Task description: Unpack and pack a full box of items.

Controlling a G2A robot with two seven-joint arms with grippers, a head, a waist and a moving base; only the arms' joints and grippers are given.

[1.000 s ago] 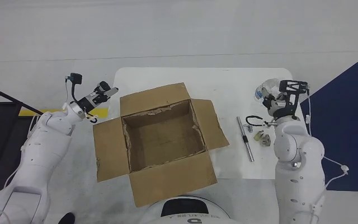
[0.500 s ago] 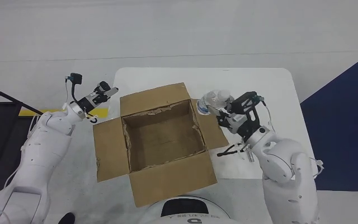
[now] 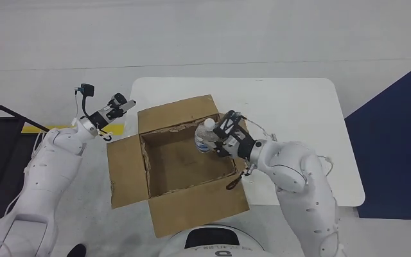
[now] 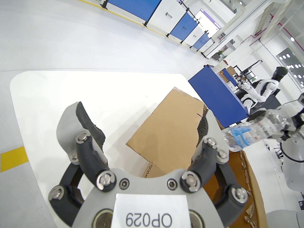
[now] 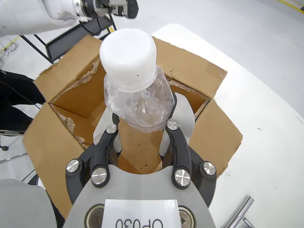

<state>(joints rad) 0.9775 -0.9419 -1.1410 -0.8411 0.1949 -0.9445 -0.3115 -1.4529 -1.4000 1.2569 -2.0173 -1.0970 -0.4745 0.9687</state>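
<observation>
An open cardboard box (image 3: 186,160) stands on the white table (image 3: 289,103) with its flaps folded out and its brown floor showing. My right gripper (image 3: 221,135) is shut on a clear plastic bottle (image 3: 205,135) with a white cap. It holds the bottle over the box's back right corner, cap up. In the right wrist view the bottle (image 5: 137,91) sits between the fingers (image 5: 177,110) of the gripper (image 5: 142,117). My left gripper (image 3: 122,103) hangs open beyond the box's back left corner. In its own view that gripper (image 4: 142,117) faces a box flap (image 4: 171,124) and the bottle (image 4: 251,131).
A metal rod (image 5: 237,212) lies on the table to the right of the box, under my right arm. A black cable (image 3: 234,181) dangles from that arm over the right flap. A black frame (image 3: 13,115) stands on the floor at the left.
My right arm has swung left from the table's right edge, carrying the bottle to above the box's back right corner. The left arm has kept still.
</observation>
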